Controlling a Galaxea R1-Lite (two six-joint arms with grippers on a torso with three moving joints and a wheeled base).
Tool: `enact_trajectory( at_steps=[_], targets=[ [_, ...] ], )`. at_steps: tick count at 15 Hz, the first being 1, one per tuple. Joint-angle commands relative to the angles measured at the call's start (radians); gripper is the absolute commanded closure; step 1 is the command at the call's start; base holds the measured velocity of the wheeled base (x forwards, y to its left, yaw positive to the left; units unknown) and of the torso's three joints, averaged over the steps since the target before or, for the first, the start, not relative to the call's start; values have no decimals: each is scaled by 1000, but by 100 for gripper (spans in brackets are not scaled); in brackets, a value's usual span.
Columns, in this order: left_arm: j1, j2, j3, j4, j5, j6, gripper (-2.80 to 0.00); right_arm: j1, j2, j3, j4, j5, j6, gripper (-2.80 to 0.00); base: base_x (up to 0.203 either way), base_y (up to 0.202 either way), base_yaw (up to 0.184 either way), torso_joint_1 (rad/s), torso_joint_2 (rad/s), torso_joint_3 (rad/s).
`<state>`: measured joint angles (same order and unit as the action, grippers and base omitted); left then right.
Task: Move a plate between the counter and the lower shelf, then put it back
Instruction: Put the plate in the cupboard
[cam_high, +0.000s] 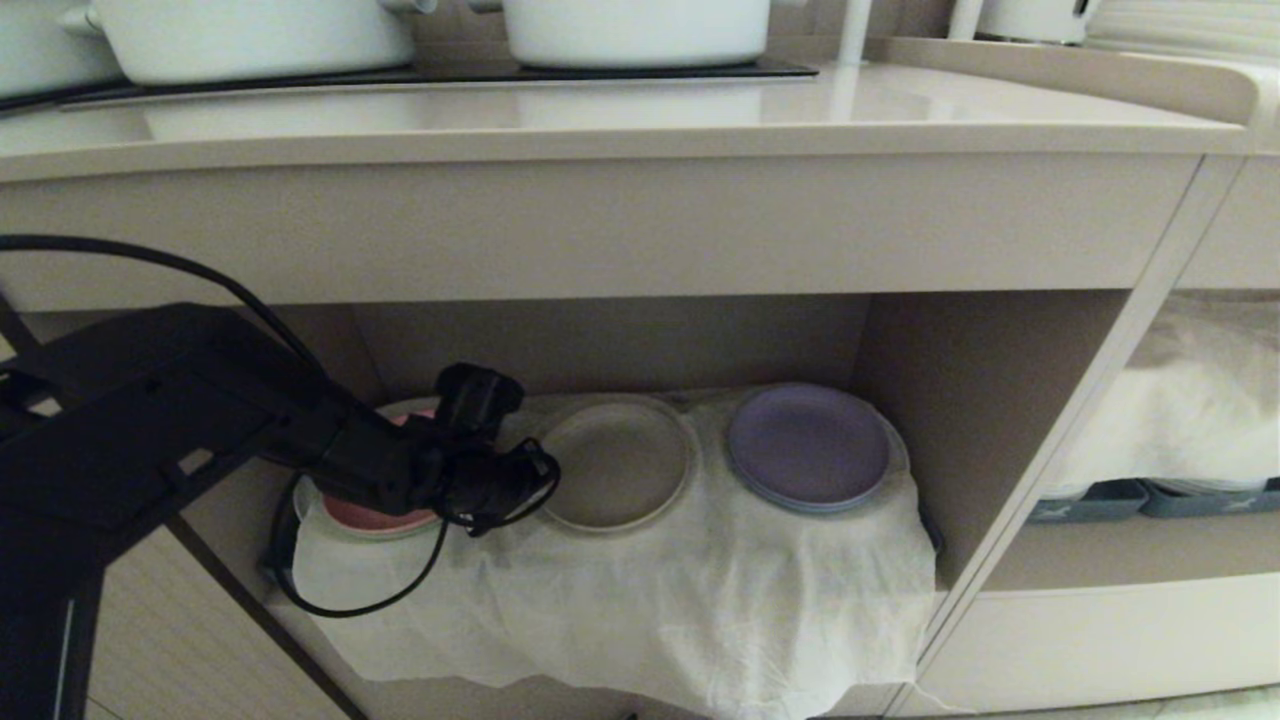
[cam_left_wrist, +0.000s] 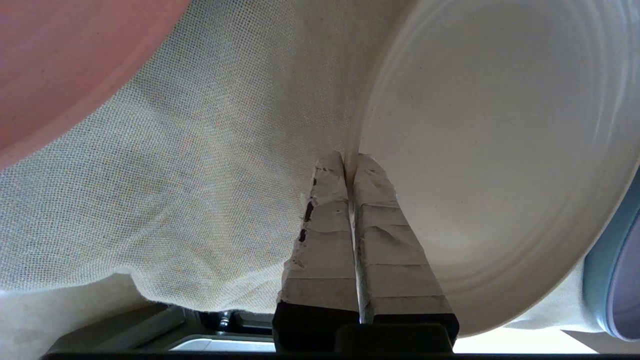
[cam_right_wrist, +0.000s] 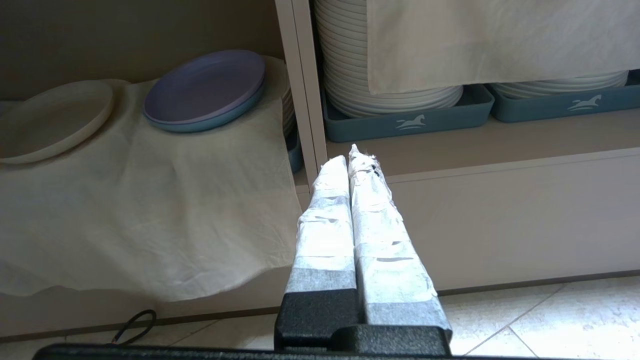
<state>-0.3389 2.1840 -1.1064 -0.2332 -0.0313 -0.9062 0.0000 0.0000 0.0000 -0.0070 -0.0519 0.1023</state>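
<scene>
The cream-beige plate (cam_high: 620, 462) (cam_left_wrist: 500, 150) (cam_right_wrist: 50, 120) lies on the white cloth (cam_high: 650, 600) of the lower shelf, between a pink plate and a purple one. My left gripper (cam_high: 545, 475) (cam_left_wrist: 348, 162) reaches into the shelf from the left and is shut on the plate's near-left rim, one finger inside the rim and one outside. The counter (cam_high: 600, 120) runs above the shelf with no small plate on it. My right gripper (cam_right_wrist: 350, 155) hangs low in front of the cabinet divider, shut and empty.
A pink plate (cam_high: 375, 515) sits under my left wrist. A purple plate (cam_high: 808, 445) on a blue one is at the right. White pots (cam_high: 640, 30) stand on the hob. Stacked white plates (cam_right_wrist: 390, 90) in teal trays (cam_high: 1090, 500) fill the neighbouring recess.
</scene>
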Motion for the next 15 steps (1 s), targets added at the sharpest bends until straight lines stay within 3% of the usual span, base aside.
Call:
enact_trajectory(
  at_steps=[1, 9, 10, 15],
  targets=[
    [0, 0, -1, -3, 1, -5, 0, 0, 0, 0, -1, 0, 0, 0, 0, 0, 0, 0, 0, 0],
    [0, -1, 2, -2, -1, -7, 0, 0, 1, 0, 0, 0, 0, 0, 0, 0, 0, 0, 0, 0],
    [0, -1, 2, -2, -1, -7, -280, 0, 0, 0, 0, -1, 0, 0, 0, 0, 0, 0, 0, 0],
    [0, -9, 2, -3, 4, -7, -280, 0, 0, 0, -1, 0, 0, 0, 0, 0, 0, 0, 0, 0]
  ],
)
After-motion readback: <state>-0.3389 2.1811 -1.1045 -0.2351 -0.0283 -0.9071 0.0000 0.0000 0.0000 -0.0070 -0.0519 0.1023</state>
